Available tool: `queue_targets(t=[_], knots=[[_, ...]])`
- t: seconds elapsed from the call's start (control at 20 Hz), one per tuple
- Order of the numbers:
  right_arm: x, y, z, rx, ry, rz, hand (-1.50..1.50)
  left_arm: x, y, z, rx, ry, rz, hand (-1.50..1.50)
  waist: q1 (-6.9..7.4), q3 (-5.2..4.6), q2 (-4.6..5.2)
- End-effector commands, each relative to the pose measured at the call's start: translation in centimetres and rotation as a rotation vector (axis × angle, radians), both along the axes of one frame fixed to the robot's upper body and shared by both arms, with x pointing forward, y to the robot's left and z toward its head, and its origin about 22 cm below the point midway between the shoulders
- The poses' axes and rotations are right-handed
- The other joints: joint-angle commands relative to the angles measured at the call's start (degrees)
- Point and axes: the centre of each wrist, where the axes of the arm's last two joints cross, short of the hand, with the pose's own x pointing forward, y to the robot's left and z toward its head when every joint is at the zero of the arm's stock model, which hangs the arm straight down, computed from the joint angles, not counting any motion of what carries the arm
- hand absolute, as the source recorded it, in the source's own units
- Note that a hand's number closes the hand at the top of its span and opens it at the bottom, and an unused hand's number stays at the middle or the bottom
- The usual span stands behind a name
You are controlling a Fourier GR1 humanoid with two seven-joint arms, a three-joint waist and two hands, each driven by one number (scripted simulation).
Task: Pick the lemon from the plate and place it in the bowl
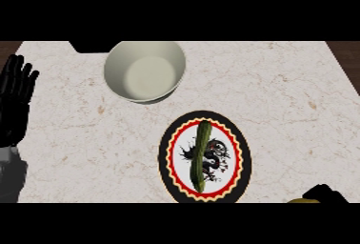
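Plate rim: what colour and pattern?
Black rim, red scalloped ring inside, on the plate; head view.

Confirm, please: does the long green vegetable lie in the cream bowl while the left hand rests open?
Not quite. The head view shows the long green vegetable lying on the patterned plate, not in the cream bowl. The left hand does rest open, at the left edge.

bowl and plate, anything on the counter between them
Nothing: in the head view, only bare marble counter separates the cream bowl from the dark-rimmed plate. The plate itself carries a long green cucumber-like vegetable.
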Motion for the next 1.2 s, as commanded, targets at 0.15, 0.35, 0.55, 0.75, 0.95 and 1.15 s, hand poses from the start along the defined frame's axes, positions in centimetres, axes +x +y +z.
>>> queue_targets(t=[0.15,0.35,0.55,0.75,0.95,1.15], knots=[[-2.9,2.3,7.2,0.034,-0.194,0.007,1.5,-0.5,-1.6,-1.1,0.004,-0.001,-0.018,0.0,1.53,-0.07,0.16],[-2.4,3.6,9.2,-0.01,-0.315,0.083,1.5,0.0,-0.5,-2.1,-0.005,0.016,-0.023,0.0,1.73,-0.26,0.37],[-1.8,5.1,10.7,0.086,-0.427,0.178,1.5,0.8,-1.9,0.2,0.006,-0.016,-0.038,0.0,2.16,-0.14,0.25],[-0.1,7.0,11.5,0.17,-0.532,0.246,1.5,0.7,-1.3,-0.8,-0.002,-0.004,-0.041,0.0,3.19,-0.21,0.52],[2.1,8.4,11.8,0.212,-0.504,0.251,1.5,1.9,-1.5,1.4,-0.007,-0.019,-0.058,0.0,3.56,-0.17,0.76],[5.7,9.7,12.9,0.255,-0.511,0.255,1.5,2.4,-1.4,1.2,-0.003,-0.003,-0.077,0.0,3.97,-0.18,0.99]])
